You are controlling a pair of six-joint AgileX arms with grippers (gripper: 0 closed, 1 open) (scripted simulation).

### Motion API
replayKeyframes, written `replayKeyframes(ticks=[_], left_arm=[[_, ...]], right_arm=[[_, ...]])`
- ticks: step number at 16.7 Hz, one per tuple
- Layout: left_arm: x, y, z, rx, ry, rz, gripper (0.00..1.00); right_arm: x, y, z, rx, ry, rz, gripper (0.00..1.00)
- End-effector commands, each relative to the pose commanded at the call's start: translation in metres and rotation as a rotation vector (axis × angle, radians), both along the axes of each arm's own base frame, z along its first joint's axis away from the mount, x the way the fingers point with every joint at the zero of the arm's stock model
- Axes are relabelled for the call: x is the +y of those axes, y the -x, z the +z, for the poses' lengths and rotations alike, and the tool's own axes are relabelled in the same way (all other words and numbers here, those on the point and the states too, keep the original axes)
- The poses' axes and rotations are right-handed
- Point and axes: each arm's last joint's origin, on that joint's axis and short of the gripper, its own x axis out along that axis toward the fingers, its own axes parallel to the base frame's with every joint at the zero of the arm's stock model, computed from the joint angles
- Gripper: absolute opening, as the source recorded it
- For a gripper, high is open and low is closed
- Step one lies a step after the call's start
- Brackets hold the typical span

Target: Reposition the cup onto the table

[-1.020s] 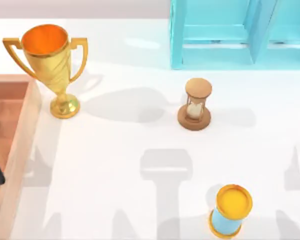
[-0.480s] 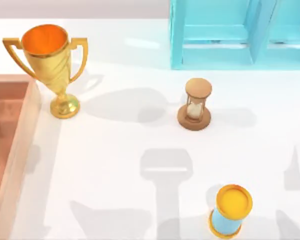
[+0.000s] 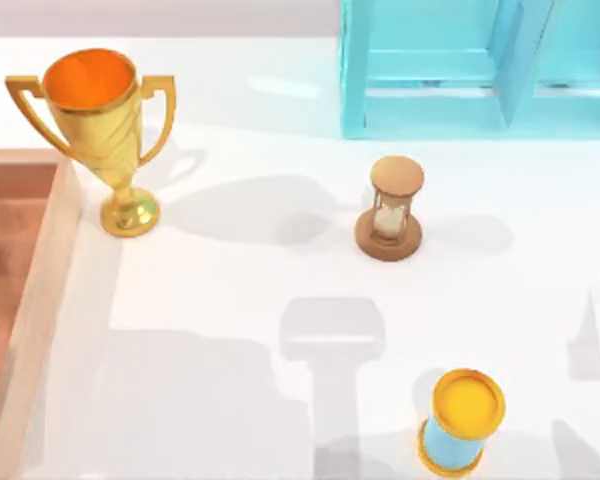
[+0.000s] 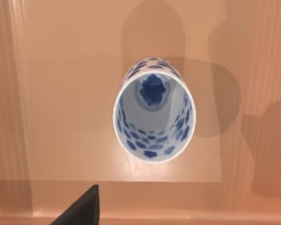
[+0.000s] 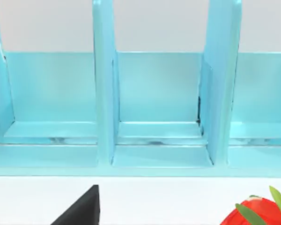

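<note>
The cup point(image 4: 154, 110) stands upright in the tray point(image 4: 61, 70), directly under the left wrist (finger spread: cannot tell). A descent slightly off-centre could clip the rim and topple it.

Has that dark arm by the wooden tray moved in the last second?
Yes. It sat over the tray's rim at the top view's left edge earlier; now it has left that spot, while the trophy stayed put.

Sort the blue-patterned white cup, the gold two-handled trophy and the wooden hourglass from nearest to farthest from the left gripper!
1. Blue-patterned white cup: in the reddish wooden tray, right below the left gripper.
2. Gold two-handled trophy: on the white table beside the tray, left side.
3. Wooden hourglass: near the table's middle, farthest.
</note>
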Motion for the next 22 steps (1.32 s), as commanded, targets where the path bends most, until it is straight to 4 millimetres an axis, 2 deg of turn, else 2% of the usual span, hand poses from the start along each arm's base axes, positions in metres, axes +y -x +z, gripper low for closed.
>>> replayKeyframes(ticks=[3,10,12,18,20,22], left_arm=[[0.008,-0.013,-0.001,0.068,0.018,0.0,1.0],[0.008,-0.014,-0.005,0.073,0.019,-0.002,1.0],[0.009,-0.015,-0.02,0.077,0.02,0.0,1.0],[0.01,-0.017,-0.088,0.064,0.016,0.0,1.0],[0.009,-0.014,-0.099,0.071,0.018,0.0,1.0],[0.009,-0.014,-0.1,0.072,0.019,0.0,1.0]], right_arm=[[0.0,0.0,0.0,0.0,0.0,0.0,1.0],[0.0,0.0,0.0,0.0,0.0,0.0,1.0],[0.0,0.0,0.0,0.0,0.0,0.0,1.0],[0.0,0.0,0.0,0.0,0.0,0.0,1.0],[0.0,0.0,0.0,0.0,0.0,0.0,1.0],[0.0,0.0,0.0,0.0,0.0,0.0,1.0]])
